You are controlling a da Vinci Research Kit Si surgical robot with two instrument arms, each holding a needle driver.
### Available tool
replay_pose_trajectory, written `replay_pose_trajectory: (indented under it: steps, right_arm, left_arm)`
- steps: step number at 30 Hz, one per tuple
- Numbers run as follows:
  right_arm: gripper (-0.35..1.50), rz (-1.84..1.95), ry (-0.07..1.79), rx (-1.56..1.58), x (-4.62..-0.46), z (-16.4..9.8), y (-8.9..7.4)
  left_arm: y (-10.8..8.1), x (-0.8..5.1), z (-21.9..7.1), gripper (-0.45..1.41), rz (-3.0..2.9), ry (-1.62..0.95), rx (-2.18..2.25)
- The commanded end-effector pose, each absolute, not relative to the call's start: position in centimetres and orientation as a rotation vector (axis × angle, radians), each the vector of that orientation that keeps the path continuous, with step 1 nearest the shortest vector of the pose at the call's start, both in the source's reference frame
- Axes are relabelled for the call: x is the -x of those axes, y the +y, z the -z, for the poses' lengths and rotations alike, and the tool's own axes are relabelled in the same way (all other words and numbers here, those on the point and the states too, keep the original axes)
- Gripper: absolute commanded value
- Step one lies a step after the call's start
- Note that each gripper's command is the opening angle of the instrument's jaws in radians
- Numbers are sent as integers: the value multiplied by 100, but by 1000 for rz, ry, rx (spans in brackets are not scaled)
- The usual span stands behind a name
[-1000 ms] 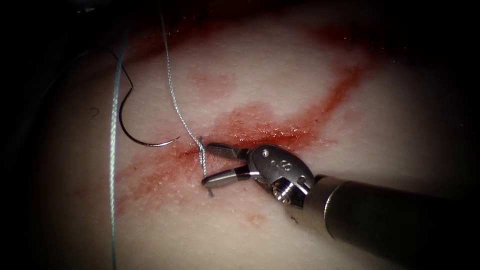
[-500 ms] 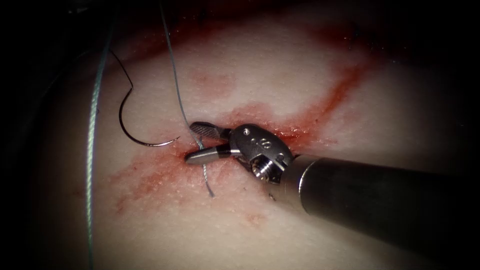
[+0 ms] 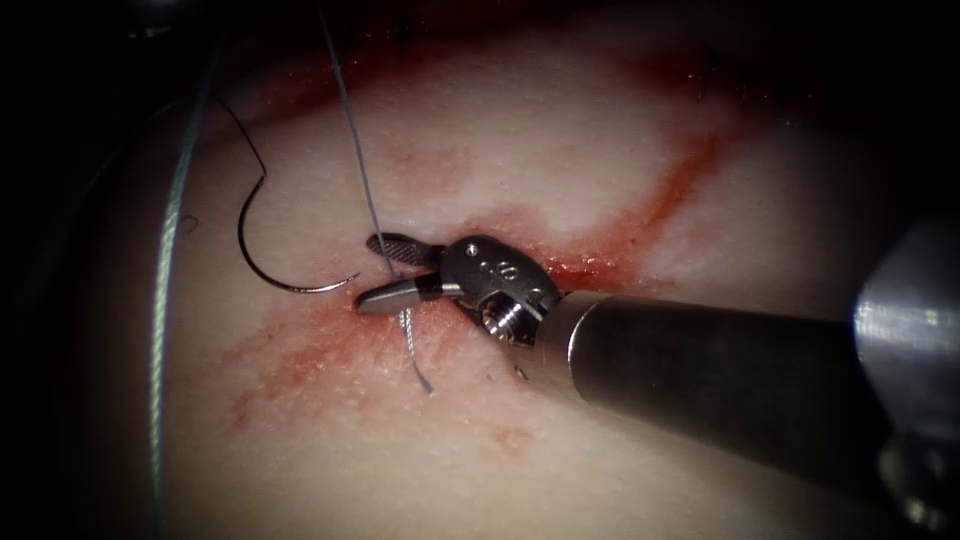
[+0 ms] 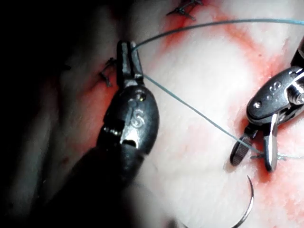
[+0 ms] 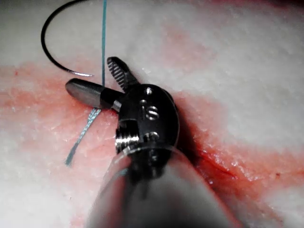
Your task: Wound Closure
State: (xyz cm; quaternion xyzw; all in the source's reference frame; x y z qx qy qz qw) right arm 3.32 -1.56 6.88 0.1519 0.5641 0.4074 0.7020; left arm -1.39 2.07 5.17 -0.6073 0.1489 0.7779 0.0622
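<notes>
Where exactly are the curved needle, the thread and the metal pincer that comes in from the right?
Dark curved steel needle (image 3: 262, 268): endoscope view, on the bend of its arc.
Pale blue thread (image 3: 352, 140): endoscope view, on the strand rising from the cut.
Right arm's silver end effector (image 3: 372, 270): endoscope view, midway between its open jaws.

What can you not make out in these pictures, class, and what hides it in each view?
- Endoscope view: the needle's thread end fades into shadow; the thread leaves at the edge.
- Endoscope view: where the thread enters the tissue lies behind the right tool's open jaws.
- Left wrist view: the left tool holds the thread; its shaft is dark.
</notes>
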Motion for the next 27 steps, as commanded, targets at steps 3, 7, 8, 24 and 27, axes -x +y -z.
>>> replay_pose_trajectory:
  steps: [3,7,8,24,27]
  right_arm:
    - [148,-896,1273,-355,-349,-692,-162]
    - [148,-889,1289,-368,-356,-689,-164]
    - [148,-888,1292,-371,-357,-688,-164]
    - [147,-886,1305,-371,-371,-687,-161]
    - [145,-883,1306,-375,-373,-687,-160]
  left_arm:
    - [208,149,-517,-45,-2353,458,1836]
    - [208,153,-513,-45,-2355,467,1839]
    - [208,154,-512,-45,-2354,467,1840]
    - [196,162,-501,-45,-2356,480,1849]
    - [193,166,-497,-45,-2349,478,1862]
